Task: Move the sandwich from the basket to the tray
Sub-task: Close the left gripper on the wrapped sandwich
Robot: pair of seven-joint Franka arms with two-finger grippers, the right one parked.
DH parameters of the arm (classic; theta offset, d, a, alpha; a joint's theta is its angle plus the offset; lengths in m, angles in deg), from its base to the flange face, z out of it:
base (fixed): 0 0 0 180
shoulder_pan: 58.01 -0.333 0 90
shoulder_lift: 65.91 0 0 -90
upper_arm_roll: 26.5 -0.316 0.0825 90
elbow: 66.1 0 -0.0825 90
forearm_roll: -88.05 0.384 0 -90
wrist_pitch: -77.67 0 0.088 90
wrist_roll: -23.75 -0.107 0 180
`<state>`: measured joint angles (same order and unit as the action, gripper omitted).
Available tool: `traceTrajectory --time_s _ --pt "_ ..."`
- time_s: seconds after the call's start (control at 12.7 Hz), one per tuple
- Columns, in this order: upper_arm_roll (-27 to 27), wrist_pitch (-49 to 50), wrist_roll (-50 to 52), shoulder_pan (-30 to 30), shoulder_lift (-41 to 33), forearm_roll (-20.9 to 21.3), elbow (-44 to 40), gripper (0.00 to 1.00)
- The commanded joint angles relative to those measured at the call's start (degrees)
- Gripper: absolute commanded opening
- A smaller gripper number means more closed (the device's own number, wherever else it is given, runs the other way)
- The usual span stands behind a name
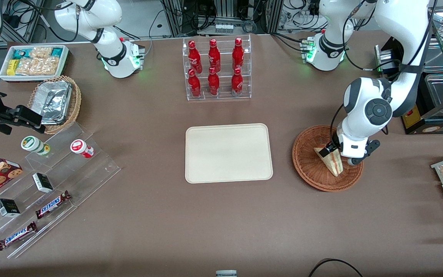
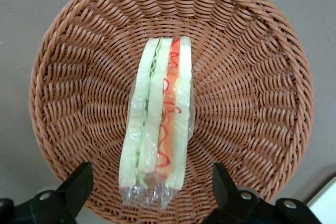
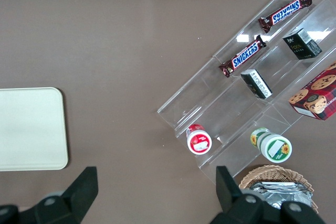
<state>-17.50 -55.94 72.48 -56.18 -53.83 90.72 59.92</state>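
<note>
The gripper (image 1: pixel 333 154) is being held low over the basket (image 1: pixel 309 169), its two fingers (image 2: pixel 79 182) spread wide on either side of the sandwich (image 2: pixel 157 129), with clear gaps showing in the wrist view and nothing being clasped. The sandwich is lying in the basket in a clear wrapper, its cut edge facing up so that green and red filling lines are being shown between the pale bread slices. In the front view its pointed end (image 1: pixel 335 163) is resting toward the basket's nearer rim, with the gripper just above its farther end.

The basket is sitting on the brown table (image 1: pixel 221 231) toward the working arm's end, just beside the tray (image 1: pixel 228 152), the two apart. The tray is lying flat at the table's middle.

Farther from the camera than the tray, a clear rack (image 1: pixel 217 69) of red bottles (image 1: pixel 214 80) is being displayed. Toward the parked arm's end, clear steps (image 1: pixel 102 165) are carrying Snickers bars (image 1: pixel 52 204) and small cups (image 1: pixel 81 148), with a tan basket (image 1: pixel 73 109) of foil containers (image 1: pixel 54 100) farther back.
</note>
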Motion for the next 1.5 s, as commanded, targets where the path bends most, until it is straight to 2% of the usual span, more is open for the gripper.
traceTrajectory --time_s 0.0,0.16,0.24,0.32,0.47,0.55,0.87,1.11,1.42 --pt "0.06 -1.38 -0.92 -0.33 2.42 0.84 -1.56 1.0" --pt "-0.03 -1.47 -0.92 -0.33 3.04 0.93 -1.3 1.0" --pt "-0.03 -1.39 -0.83 -0.33 2.96 0.93 -1.04 0.95" --pt "0.06 -1.3 -0.83 -0.77 3.04 0.93 -0.69 0.78" --pt "0.06 -0.86 -1.09 -1.13 2.87 0.93 -0.68 0.28" --pt "0.06 -0.6 -1.79 -1.13 2.61 0.93 -0.94 0.15" --pt "0.14 3.16 -3.82 -1.13 1.37 0.93 -2.95 0.11" --pt "0.5 17.73 -4.17 -0.43 1.81 0.67 -13.04 0.11" --pt "0.67 21.38 -4.34 5.8 2.6 0.66 -17.02 0.1"
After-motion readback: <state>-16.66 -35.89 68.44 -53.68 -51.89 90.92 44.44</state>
